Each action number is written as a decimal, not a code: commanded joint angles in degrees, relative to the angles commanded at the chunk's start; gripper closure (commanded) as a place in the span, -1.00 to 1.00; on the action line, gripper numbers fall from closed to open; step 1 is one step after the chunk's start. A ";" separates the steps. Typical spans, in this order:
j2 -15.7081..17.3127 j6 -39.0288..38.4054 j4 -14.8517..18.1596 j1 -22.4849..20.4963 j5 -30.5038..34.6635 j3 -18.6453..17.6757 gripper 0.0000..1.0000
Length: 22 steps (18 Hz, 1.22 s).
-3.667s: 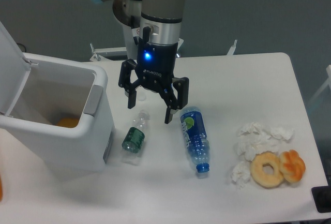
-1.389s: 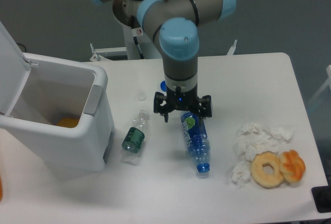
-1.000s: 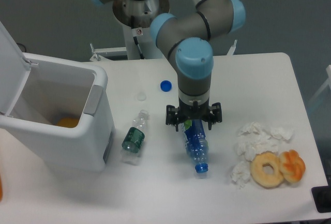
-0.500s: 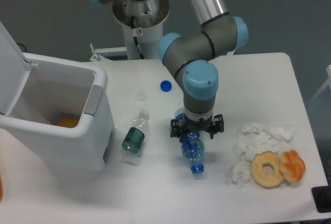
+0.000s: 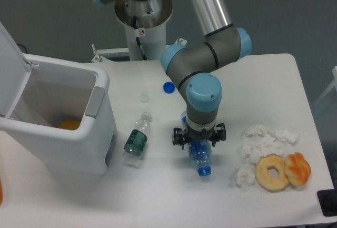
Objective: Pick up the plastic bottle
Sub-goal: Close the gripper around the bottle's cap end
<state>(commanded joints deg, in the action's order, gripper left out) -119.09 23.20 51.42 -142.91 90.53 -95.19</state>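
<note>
The plastic bottle (image 5: 200,156) is blue-tinted and lies on the white table with its blue neck (image 5: 204,171) pointing toward the front edge. Its upper body and label are hidden under the wrist. My gripper (image 5: 199,135) points straight down over the bottle's middle. It is open, with one finger (image 5: 178,136) on the bottle's left side and the other (image 5: 220,133) on its right side. The fingers stand apart from the bottle's sides.
A smaller clear bottle with a dark green label (image 5: 136,141) lies to the left. An open white bin (image 5: 79,144) stands at far left. A blue cap (image 5: 168,87) and clear cap (image 5: 144,98) lie behind. Crumpled tissues (image 5: 261,142), a donut (image 5: 272,172) and a pastry (image 5: 298,168) lie right.
My gripper moved from above the table's middle to the right and down, ending low over the plastic bottle with a finger on each side. The bottle's neck shifted slightly.
</note>
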 joint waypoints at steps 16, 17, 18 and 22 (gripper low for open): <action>-1.85 2.72 -0.88 -1.14 0.35 0.09 -1.00; -1.94 2.72 -0.88 -1.14 0.35 0.09 -1.00; -1.94 2.72 -0.88 -1.14 0.35 0.09 -1.00; -1.94 2.72 -0.88 -1.14 0.35 0.00 -0.88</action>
<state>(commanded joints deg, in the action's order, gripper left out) -121.03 25.93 50.54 -144.05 90.88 -95.19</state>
